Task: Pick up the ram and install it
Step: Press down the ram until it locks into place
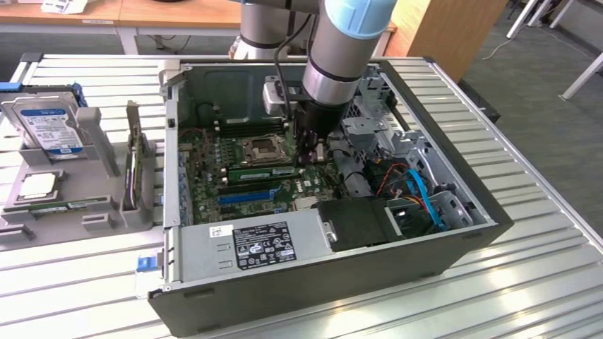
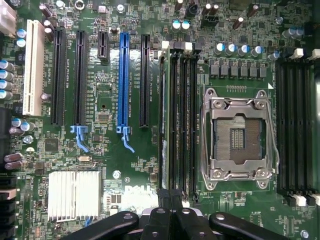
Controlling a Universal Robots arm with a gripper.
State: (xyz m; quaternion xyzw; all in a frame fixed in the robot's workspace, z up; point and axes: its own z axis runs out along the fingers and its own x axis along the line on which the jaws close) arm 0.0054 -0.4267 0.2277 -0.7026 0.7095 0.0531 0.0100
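Note:
The ram (image 1: 265,171) is a long green stick standing on edge in the memory slot beside the empty CPU socket (image 1: 261,149), inside the open computer case (image 1: 452,240). In the wrist view the ram (image 2: 164,120) is edge-on in the outermost of the black slots next to the CPU socket (image 2: 237,137). My gripper (image 1: 311,159) reaches down into the case at one end of that stick. The gripper (image 2: 172,214) has its black fingers shut together right above the slot's end. Whether they pinch the ram or only rest on it is hidden.
A grey holder (image 1: 90,185) on the exterior view's left carries a hard drive (image 1: 49,127), an upright expansion card (image 1: 135,169) and a slim green board (image 1: 52,207). The power supply (image 1: 250,244), drive cage (image 1: 377,134) and blue cables (image 1: 426,201) crowd the case. Blue and black expansion slots (image 2: 122,75) lie beside the memory slots.

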